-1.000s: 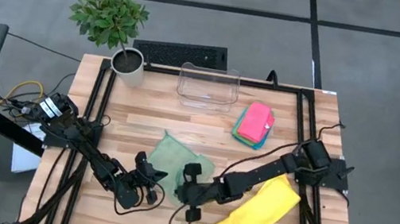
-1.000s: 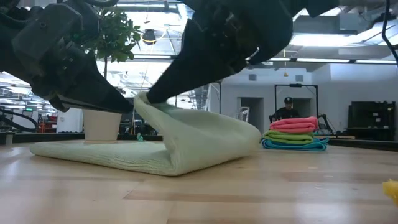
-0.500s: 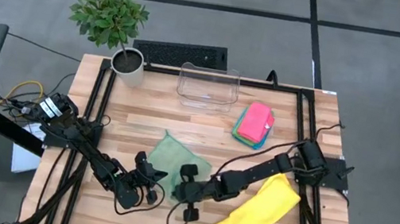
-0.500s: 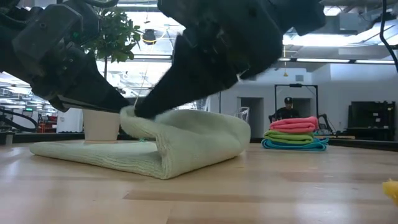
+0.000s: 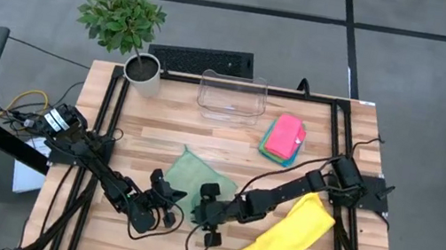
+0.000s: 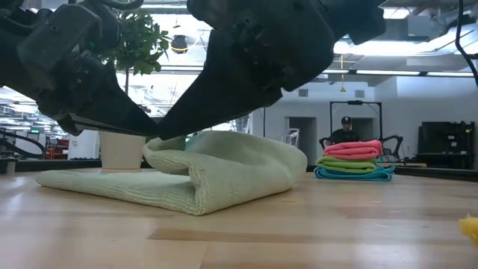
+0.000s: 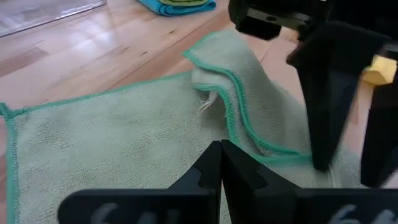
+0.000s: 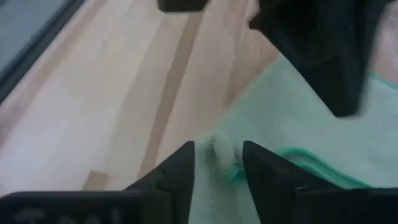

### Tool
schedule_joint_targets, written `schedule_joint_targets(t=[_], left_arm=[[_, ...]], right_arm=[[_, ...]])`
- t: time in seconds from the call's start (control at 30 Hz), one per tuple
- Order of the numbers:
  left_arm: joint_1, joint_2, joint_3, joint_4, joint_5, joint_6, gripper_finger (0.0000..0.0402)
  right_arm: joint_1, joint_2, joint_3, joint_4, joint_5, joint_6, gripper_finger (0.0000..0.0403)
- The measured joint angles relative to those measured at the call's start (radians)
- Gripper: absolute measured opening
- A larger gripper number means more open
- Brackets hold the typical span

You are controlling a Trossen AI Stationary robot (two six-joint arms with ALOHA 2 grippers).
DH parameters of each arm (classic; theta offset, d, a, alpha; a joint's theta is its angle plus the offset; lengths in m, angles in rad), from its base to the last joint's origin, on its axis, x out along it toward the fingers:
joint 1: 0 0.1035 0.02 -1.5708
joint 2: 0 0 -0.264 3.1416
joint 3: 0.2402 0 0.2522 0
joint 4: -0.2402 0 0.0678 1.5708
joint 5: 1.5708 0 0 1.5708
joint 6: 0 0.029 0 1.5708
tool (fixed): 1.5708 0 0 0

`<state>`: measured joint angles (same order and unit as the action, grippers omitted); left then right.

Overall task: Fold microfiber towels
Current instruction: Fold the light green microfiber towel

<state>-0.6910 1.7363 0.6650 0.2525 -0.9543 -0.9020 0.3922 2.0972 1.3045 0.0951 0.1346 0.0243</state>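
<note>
The pale sage green towel (image 5: 188, 173) lies on the wooden table, its right part doubled over in a rounded fold (image 6: 246, 168) onto the flat lower layer (image 7: 93, 143). My right gripper (image 8: 217, 149) is open, its fingers on either side of the folded-over corner (image 8: 222, 154). Facing it close by, my left gripper (image 7: 221, 152) is shut above the flat layer, near the turned-over green hem (image 7: 239, 99). A yellow towel (image 5: 281, 242) lies crumpled at the near right. Folded towels, pink on top (image 5: 284, 137), are stacked at the far right. My left gripper points slantwise down at the sage towel's flat lower layer, its fingers shut. Whether the tips touch the cloth, I cannot tell. My right gripper slants down from the table's right with the doubled-over corner (image 8: 222, 154) in the gap between its fingers. Whether either finger touches it, I cannot tell.
A clear plastic bin (image 5: 232, 97) stands at the far middle. A potted plant (image 5: 142, 72) is at the far left corner. A person (image 6: 343, 133) sits in the room behind the table. Bare wood lies along the near edge in front of the towel.
My right gripper has brought the sage towel's lifted corner a little toward my left gripper and down. The corner stood in a raised peak a second ago. It now lies slumped on the lower layer, and the fold has become lower and rounder.
</note>
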Motion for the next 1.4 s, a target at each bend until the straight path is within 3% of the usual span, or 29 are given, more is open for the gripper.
schedule_joint_targets(t=[0.2,0.43,0.63,0.87,1.07,1.23,1.4], left_arm=[[0.0,-0.025,0.058,0.009,-0.012,0.11,0.0],[-0.004,-0.033,0.131,0.004,-0.024,0.222,0.0],[-0.009,-0.031,0.142,0.058,0.126,0.343,0.0],[0.036,0.106,0.151,0.236,0.155,0.406,0.0],[0.076,0.23,0.181,0.201,0.2,0.289,0.0],[0.073,0.249,0.181,0.126,0.266,0.176,0.0],[0.063,0.246,0.184,0.063,0.255,0.093,0.0]], right_arm=[[0.006,-0.146,0.003,-0.093,0.066,-0.041,0.019],[-0.008,-0.147,0.003,-0.145,0.071,-0.064,0.0194],[0.023,-0.254,-0.02,-0.451,0.187,-0.017,0.0176],[0.011,-0.366,-0.145,-0.424,0.209,0.029,0.0175],[0.006,-0.375,-0.246,-0.321,0.205,0.069,0.0174],[-0.007,-0.377,-0.269,-0.254,0.186,-0.026,0.0176],[-0.083,-0.377,-0.268,-0.133,0.001,-0.078,0.0179]])
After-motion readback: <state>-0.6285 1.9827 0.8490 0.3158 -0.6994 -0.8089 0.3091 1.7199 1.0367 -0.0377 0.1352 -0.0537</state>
